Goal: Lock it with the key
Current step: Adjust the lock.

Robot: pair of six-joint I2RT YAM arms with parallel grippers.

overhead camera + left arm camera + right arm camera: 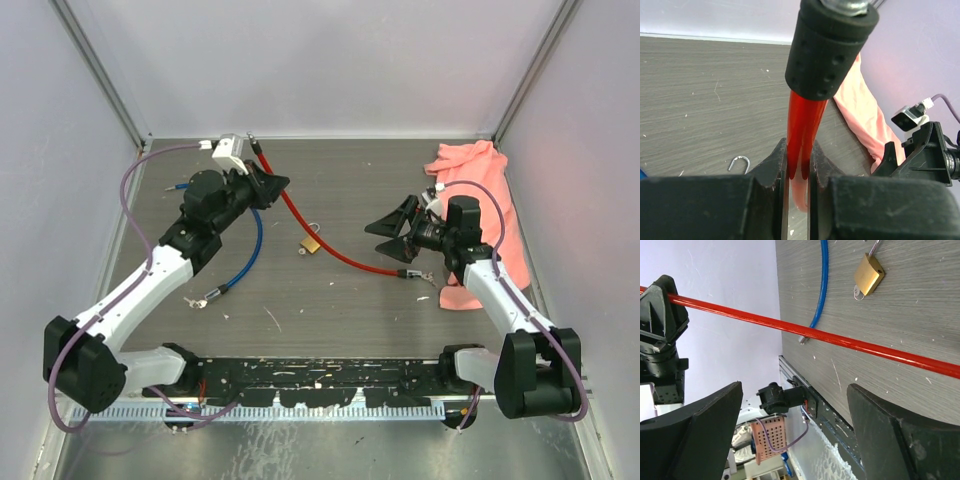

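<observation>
Small brass padlock (310, 243), rigid, dense and probably slick, is best taken by its flat body; left gripper (262, 186) clamps the flexible red cable (350, 260), right gripper (388, 232) gapes empty.

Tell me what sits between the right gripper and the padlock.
The red cable, clamped in the left gripper, runs across between the open right gripper and the padlock. Nothing else visible intervenes.

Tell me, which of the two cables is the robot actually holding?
The red cable: the left gripper pinches it near its black-capped end. The blue cable lies loose on the table.
</observation>
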